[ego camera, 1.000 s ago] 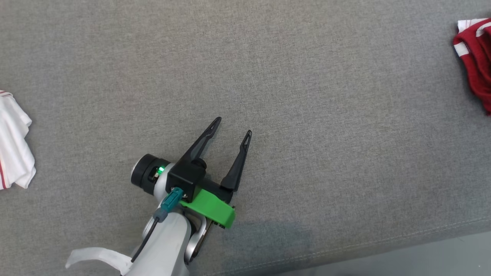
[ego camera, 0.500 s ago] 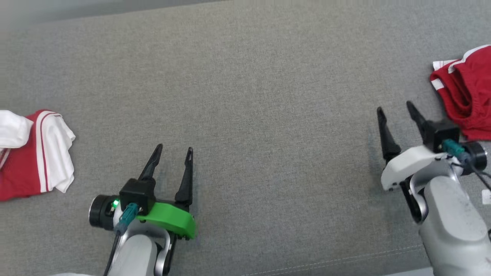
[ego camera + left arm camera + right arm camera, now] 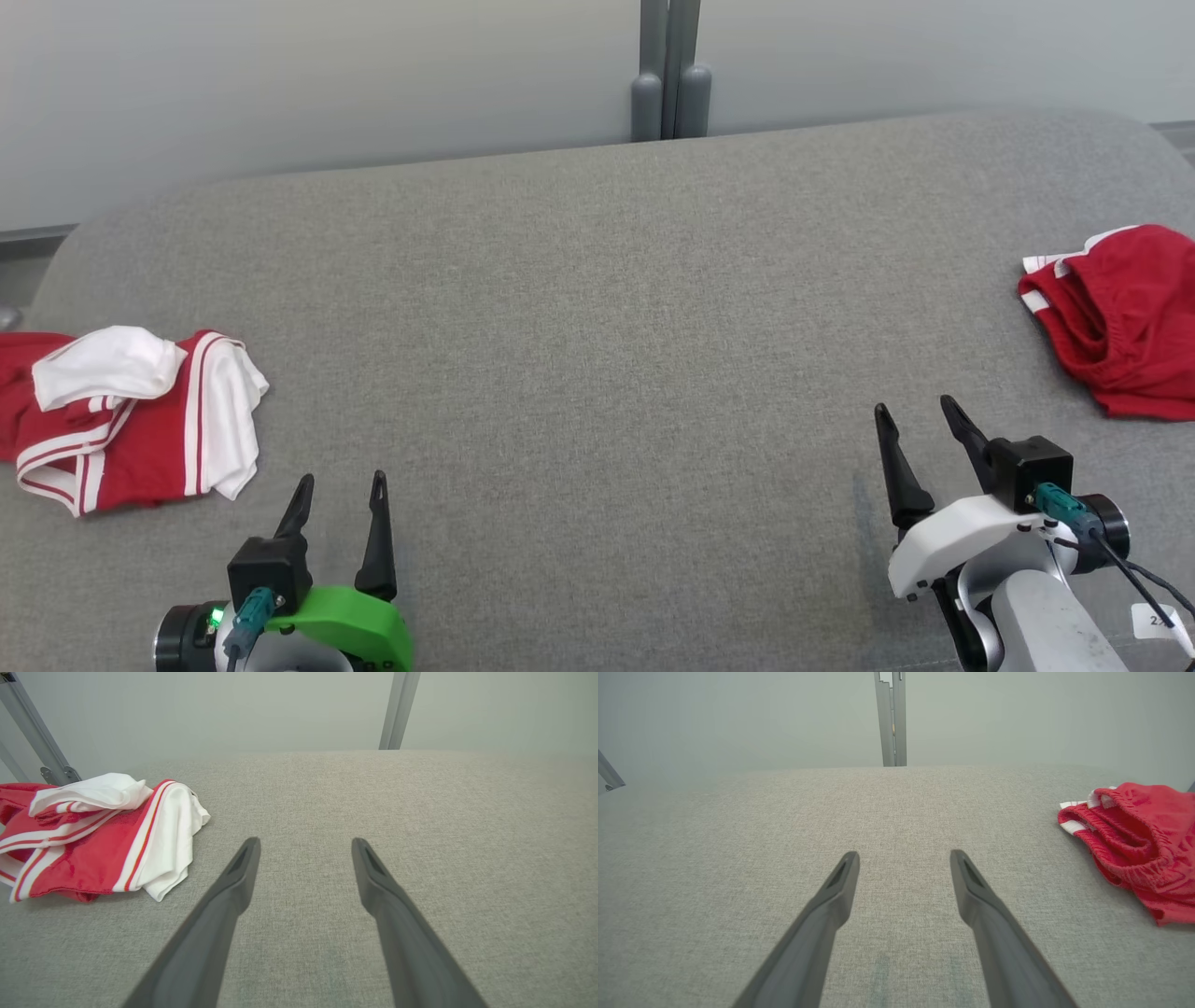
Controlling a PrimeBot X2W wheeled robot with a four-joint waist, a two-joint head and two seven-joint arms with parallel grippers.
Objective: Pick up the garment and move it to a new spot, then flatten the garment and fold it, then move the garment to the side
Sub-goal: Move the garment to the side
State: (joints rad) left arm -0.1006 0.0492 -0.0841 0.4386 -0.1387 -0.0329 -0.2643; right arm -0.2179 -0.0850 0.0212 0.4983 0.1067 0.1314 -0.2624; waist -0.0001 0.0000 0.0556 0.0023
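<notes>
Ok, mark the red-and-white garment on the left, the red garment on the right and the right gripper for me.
red-and-white garment [image 3: 140,457]: head view, on its red panel.
red garment [image 3: 1120,317]: head view, on its crumpled middle.
right gripper [image 3: 913,404]: head view, midway between its open fingertips.

Even, soft, shadowless light; sharp.

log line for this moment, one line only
left gripper: open, empty | right gripper: open, empty | red-and-white garment: crumpled, far left | red garment: crumpled, far right
</notes>
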